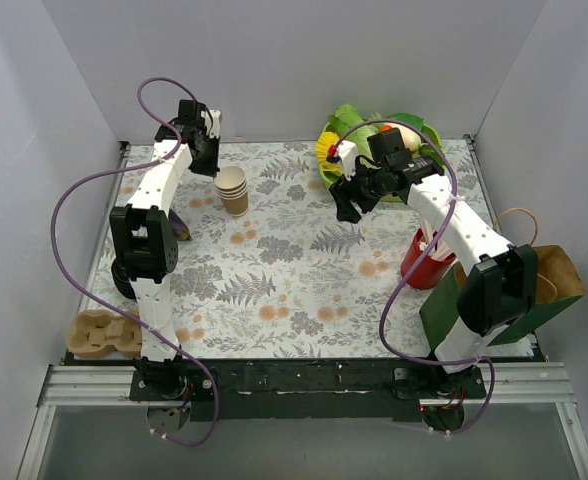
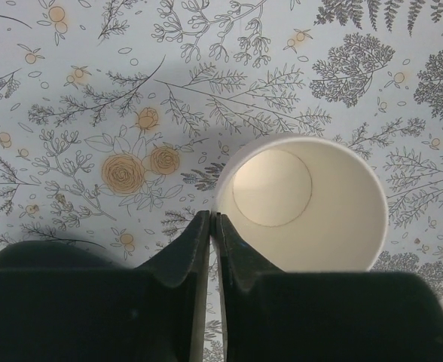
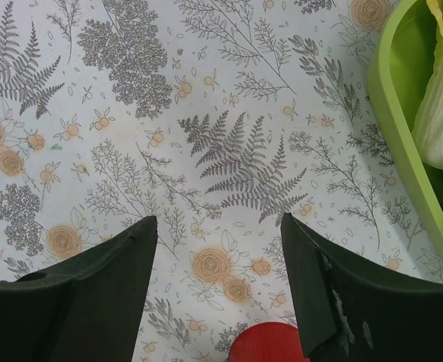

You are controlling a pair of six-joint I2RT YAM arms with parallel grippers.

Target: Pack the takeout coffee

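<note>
Holding left gripper [image 2: 211, 216] pressed together beside round-rimmed tan paper cup stack [image 1: 233, 190] | holding right gripper [image 3: 218, 219] spread over fern-print cloth [image 3: 229, 162], by glossy green bowl [image 3: 396, 121]

The left hand [image 2: 213, 220] covers the near rim of the open cup [image 2: 304, 204]. In the right wrist view the green bowl [image 3: 402, 143] runs off the right edge and a red rim [image 3: 267, 348] off the bottom. From above, the right arm [image 1: 469, 240] hides part of the red cup [image 1: 421, 262] and the bag [image 1: 554, 280].

Bright, even light, soft shadows, all views fairly sharp
</note>
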